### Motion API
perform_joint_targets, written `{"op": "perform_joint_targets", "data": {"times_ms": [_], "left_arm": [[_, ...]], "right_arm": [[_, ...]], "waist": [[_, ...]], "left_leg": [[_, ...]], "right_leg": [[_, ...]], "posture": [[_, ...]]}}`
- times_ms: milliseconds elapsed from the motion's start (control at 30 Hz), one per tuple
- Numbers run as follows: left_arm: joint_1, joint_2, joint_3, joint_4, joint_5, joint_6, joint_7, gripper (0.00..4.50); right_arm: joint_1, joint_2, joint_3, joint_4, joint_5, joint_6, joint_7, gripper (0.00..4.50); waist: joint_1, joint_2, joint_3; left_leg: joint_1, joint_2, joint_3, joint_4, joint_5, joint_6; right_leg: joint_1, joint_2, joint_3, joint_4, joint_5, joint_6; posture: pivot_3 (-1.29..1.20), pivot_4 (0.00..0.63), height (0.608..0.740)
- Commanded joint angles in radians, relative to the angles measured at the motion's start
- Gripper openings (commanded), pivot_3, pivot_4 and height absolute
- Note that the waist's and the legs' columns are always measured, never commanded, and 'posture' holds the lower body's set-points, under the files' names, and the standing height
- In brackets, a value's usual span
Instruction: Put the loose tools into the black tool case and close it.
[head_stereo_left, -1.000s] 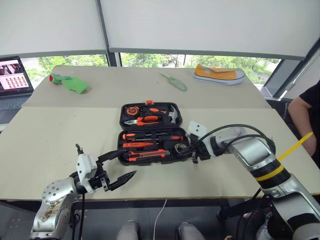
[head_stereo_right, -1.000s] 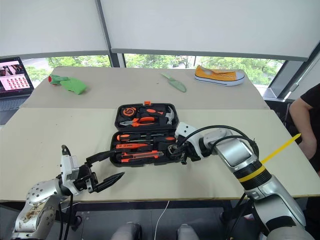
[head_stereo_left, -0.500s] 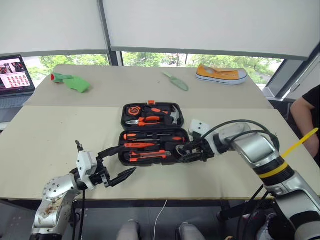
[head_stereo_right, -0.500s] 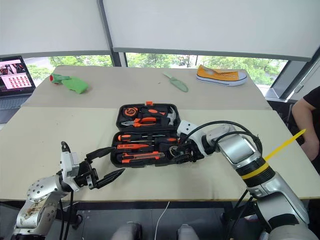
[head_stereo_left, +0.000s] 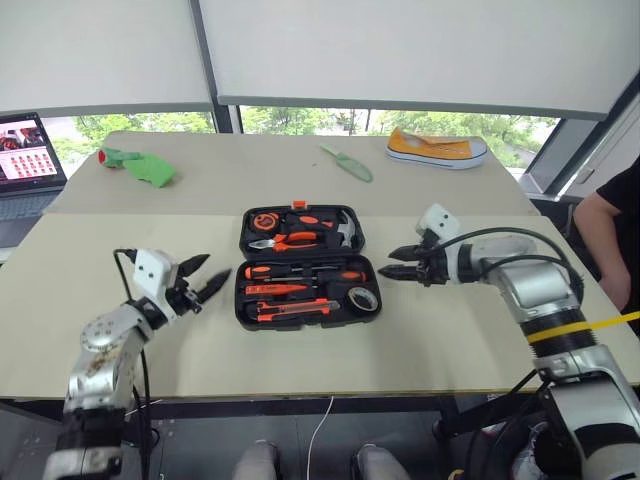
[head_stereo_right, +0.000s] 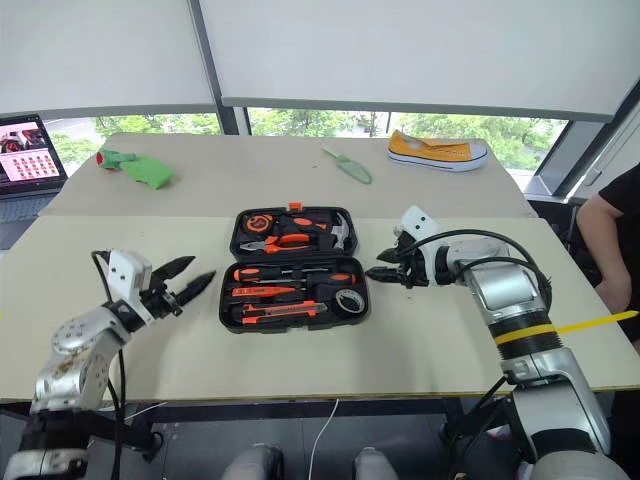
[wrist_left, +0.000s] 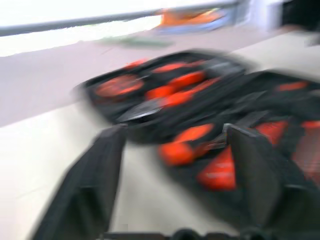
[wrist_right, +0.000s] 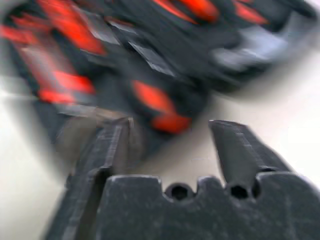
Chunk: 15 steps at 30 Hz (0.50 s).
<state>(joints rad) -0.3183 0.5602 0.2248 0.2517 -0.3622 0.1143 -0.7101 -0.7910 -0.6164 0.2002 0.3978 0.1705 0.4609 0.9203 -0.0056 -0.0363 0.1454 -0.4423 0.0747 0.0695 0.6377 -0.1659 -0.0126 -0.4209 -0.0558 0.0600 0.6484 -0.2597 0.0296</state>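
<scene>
**Tools seated, case open – lid close is what's left**

Black plastic hinged clamshell tool case (head_stereo_left: 305, 268) lies open flat on the beige table (head_stereo_left: 120, 330), between the two grippers. Left gripper (head_stereo_left: 203, 279) sits just off its left edge, fingers parted, empty. Right gripper (head_stereo_left: 397, 270) sits just off its right edge, tips pointing at the case, fingers apart (wrist view shows a clear gap), empty.

Near half holds the orange-and-black screwdrivers (head_stereo_left: 300, 272), orange-and-black utility knife (head_stereo_left: 290, 309) and small dark-grey tape roll (head_stereo_left: 361, 298), the roll closest to the right gripper's tips. No loose tools seen on the table nearby, so packing looks done, imo.

Handling, as a judgement: case is rigid moulded plastic, light-ish but weighted w/ steel tools; smooth shell probably slick under hard fingers. The far half w/ small orange latch (head_stereo_left: 298, 206) is the part to swing over. Best hold: far rim of that half, one gripper per side corner, fold toward the near half, then press down by the latch. Near half may skid, so steady it.
</scene>
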Motion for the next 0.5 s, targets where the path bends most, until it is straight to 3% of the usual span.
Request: {"op": "perform_joint_targets", "data": {"times_ms": [33,100,133,167,367,500], "left_arm": [[-0.145,-0.007,-0.040,0.164,0.086,0.056,0.096,1.61],[-0.199,-0.017,-0.072,0.237,0.121,0.049,0.094,0.97],[-0.219,-0.023,-0.081,0.261,0.126,0.033,0.078,0.44],[-0.239,-0.028,-0.090,0.285,0.130,0.029,0.064,0.20],[-0.325,-0.038,-0.166,0.408,0.171,0.037,-0.047,0.20],[-0.340,-0.043,-0.178,0.390,0.137,0.026,-0.194,0.20]], "right_arm": [[-0.109,0.095,0.006,0.266,-0.113,-0.285,-0.130,1.26],[-0.156,0.148,0.005,0.407,-0.140,-0.399,-0.148,0.62],[-0.175,0.168,0.000,0.456,-0.144,-0.440,-0.140,0.10],[-0.195,0.185,0.001,0.504,-0.156,-0.467,-0.139,0.00],[-0.238,0.260,-0.008,0.659,-0.158,-0.530,-0.008,0.00],[-0.190,0.267,-0.022,0.582,-0.126,-0.533,0.139,0.00]], "waist": [[-0.005,0.000,0.000],[-0.009,0.000,0.001],[-0.010,0.000,0.001],[-0.012,0.000,0.001],[-0.011,0.000,0.001],[-0.009,0.000,0.001]], "left_leg": [[0.000,0.000,0.000,0.000,0.000,0.000],[-0.001,0.000,0.000,0.000,0.000,0.000],[-0.001,0.000,0.000,-0.001,0.000,0.000],[-0.001,0.000,0.000,-0.001,0.000,0.000],[-0.002,-0.001,0.000,-0.006,0.000,0.000],[-0.002,-0.002,0.000,-0.006,0.000,0.000]], "right_leg": [[0.000,0.000,0.000,0.000,0.000,0.000],[-0.001,0.001,0.000,0.000,0.000,0.000],[-0.001,0.001,0.000,0.000,0.000,0.000],[-0.001,0.000,0.000,0.000,0.000,0.000],[-0.003,0.000,0.000,0.000,0.001,0.001],[-0.002,-0.001,0.000,-0.001,0.001,0.001]], "posture": [[0.00,0.150,0.740],[0.00,0.150,0.740],[0.00,0.150,0.740],[0.00,0.150,0.740],[0.00,0.150,0.740],[0.00,0.150,0.740]]}}
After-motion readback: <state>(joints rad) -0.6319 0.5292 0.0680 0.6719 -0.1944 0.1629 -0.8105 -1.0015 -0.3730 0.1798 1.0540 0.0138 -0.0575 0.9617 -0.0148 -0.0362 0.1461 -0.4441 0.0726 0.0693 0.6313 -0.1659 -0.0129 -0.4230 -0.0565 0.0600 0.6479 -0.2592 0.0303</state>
